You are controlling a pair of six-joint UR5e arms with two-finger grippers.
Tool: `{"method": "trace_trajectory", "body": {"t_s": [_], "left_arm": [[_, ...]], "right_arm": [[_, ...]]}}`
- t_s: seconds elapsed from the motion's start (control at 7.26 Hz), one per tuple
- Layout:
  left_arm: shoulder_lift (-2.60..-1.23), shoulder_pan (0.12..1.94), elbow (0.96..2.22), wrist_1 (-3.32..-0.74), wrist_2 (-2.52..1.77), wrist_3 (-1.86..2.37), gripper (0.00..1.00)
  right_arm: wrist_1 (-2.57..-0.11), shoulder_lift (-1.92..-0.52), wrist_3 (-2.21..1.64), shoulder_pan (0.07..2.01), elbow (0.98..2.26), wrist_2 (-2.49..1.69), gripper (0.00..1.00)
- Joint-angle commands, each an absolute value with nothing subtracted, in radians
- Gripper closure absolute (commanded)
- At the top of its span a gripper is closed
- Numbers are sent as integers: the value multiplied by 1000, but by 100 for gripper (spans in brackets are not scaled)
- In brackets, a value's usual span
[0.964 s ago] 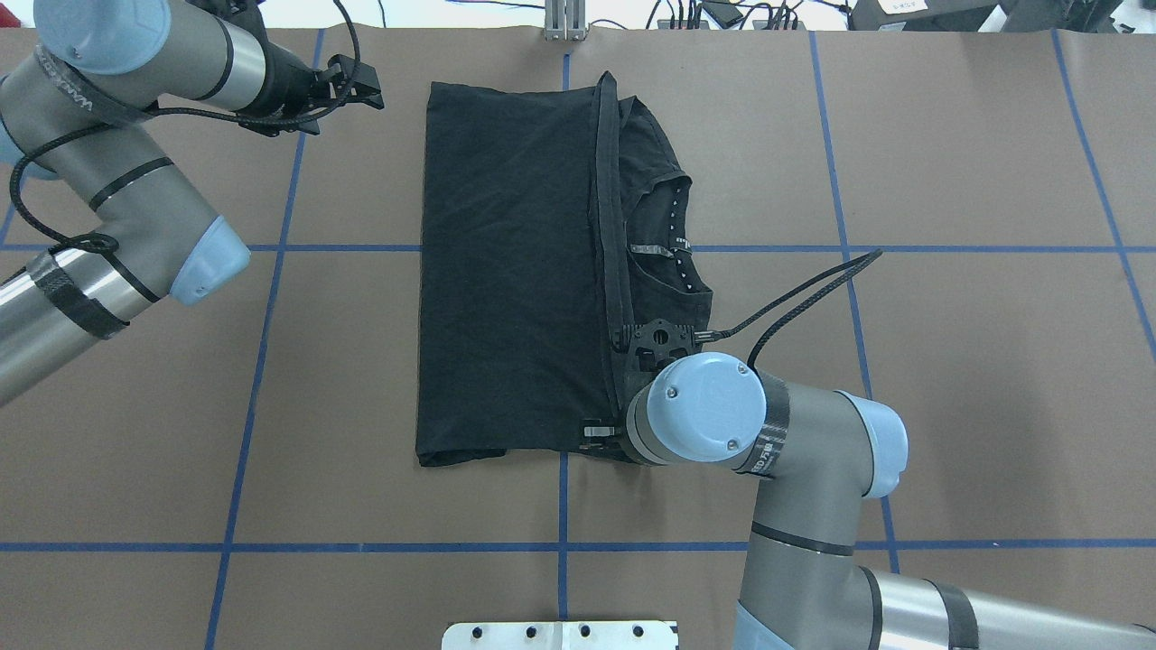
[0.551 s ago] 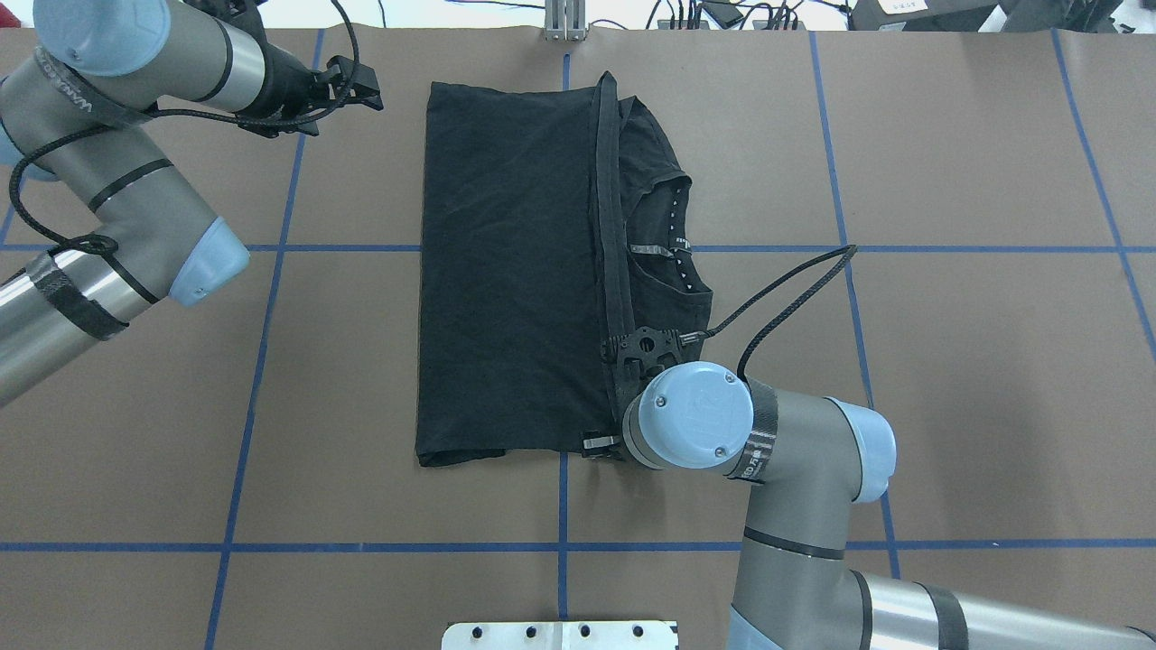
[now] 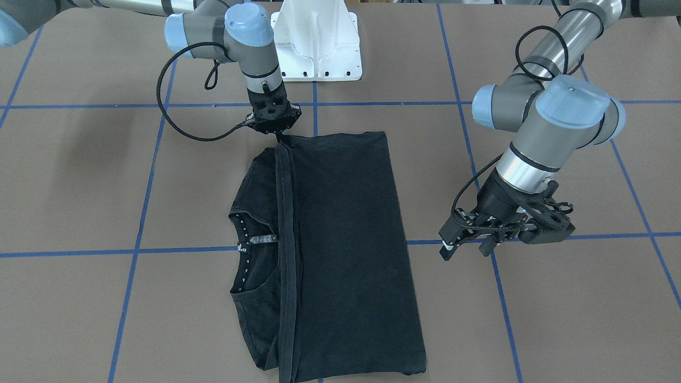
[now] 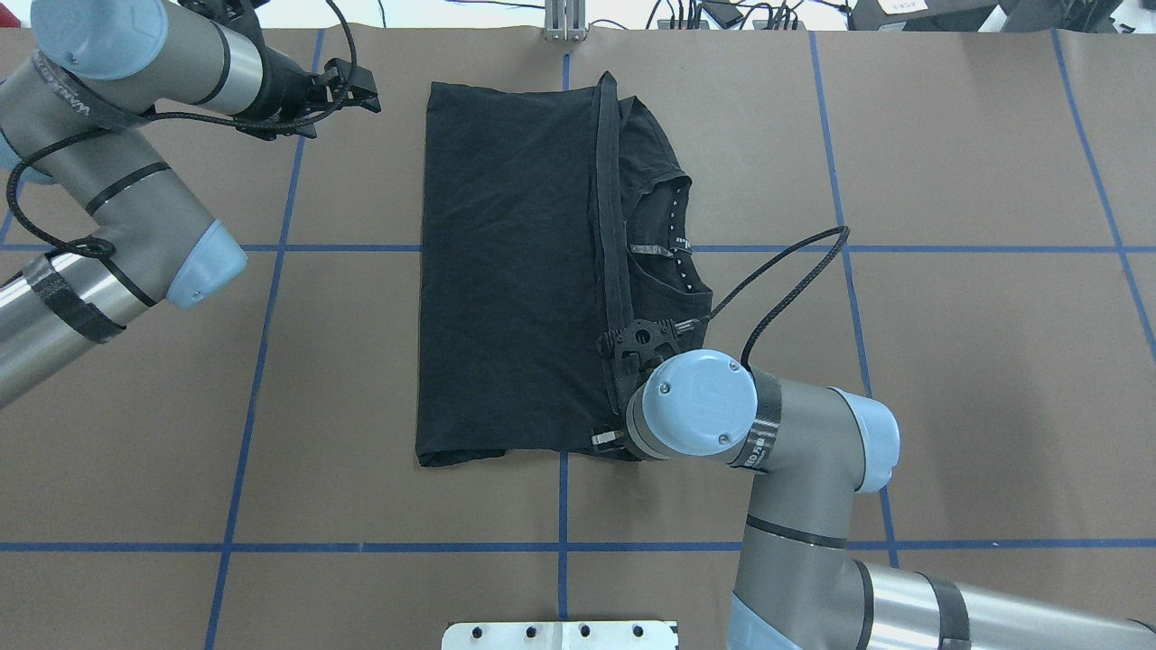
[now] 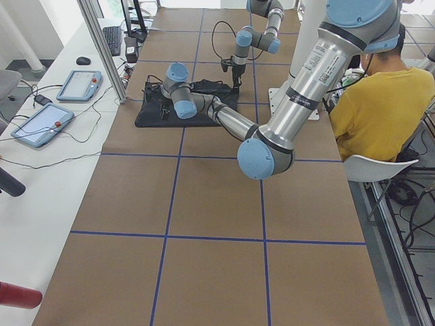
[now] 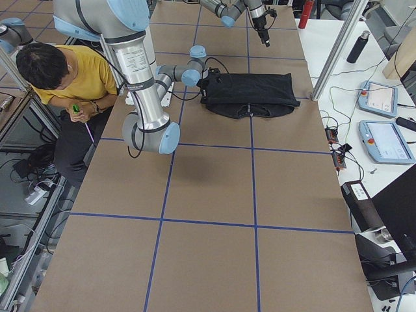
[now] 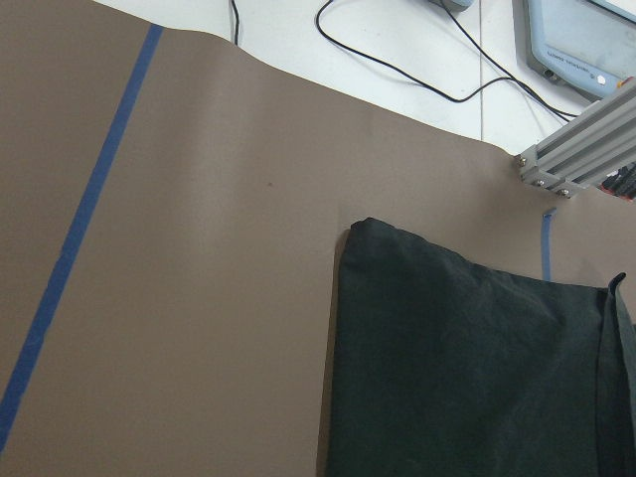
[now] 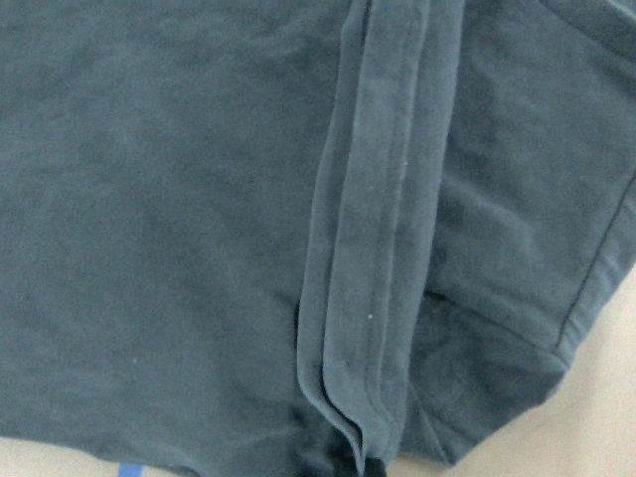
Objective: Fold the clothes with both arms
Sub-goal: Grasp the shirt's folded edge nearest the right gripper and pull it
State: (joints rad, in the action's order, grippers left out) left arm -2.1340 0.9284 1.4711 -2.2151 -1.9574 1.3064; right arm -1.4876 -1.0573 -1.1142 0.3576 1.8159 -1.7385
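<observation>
Overhead view, left to right.

- Left arm (image 4: 135, 199) comes in from 9 o'clock. The left gripper (image 4: 361, 88) hangs over bare table (image 4: 948, 361), off the shirt's 10 o'clock corner and near it without touching. Its jaws are spread and hold nothing.
- T-shirt (image 4: 506, 271) lies flat mid-table, folded lengthwise, plain black side up. A doubled hem band (image 4: 607, 226) runs 12 to 6 o'clock along the fold. The collar (image 4: 673, 248) with its neck label pokes out at the 3 o'clock side.
- Right arm (image 4: 795, 451) enters from 5 o'clock, and its wrist covers the shirt's 5 o'clock corner. In the front-facing view, the right gripper (image 3: 280, 136) points down onto the end of the hem band. Its jaws look pinched on the fabric there.
</observation>
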Motion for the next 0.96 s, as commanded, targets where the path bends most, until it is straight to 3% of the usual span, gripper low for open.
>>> {"method": "trace_trajectory", "body": {"t_s": [0.0,0.14,0.41,0.55,0.69,0.83], "left_arm": [[-2134,928,1479,-2215,-1956,1308,0],[-2134,928,1489,-2195,-1956,1313,0],[-2135,928,1505,-2177,-1956,1316,0],[-2134,928,1505,-2177,-1954,1316,0],[-2134,928,1506,-2177,-1954,1316,0],[-2134,928,1508,-2177,-1954,1316,0]], "right_arm": [[-1505,-1177,-1158,315,1880,-1734,100],[-1519,-1237,-1204,304,1985,-1726,100],[-1563,-1240,-1222,302,2016,-1750,100],[-1563,-1244,-1223,304,2013,-1749,66],[-1563,-1244,-1242,304,2014,-1744,1],[-1560,-1241,-1320,302,2017,-1738,0]]}}
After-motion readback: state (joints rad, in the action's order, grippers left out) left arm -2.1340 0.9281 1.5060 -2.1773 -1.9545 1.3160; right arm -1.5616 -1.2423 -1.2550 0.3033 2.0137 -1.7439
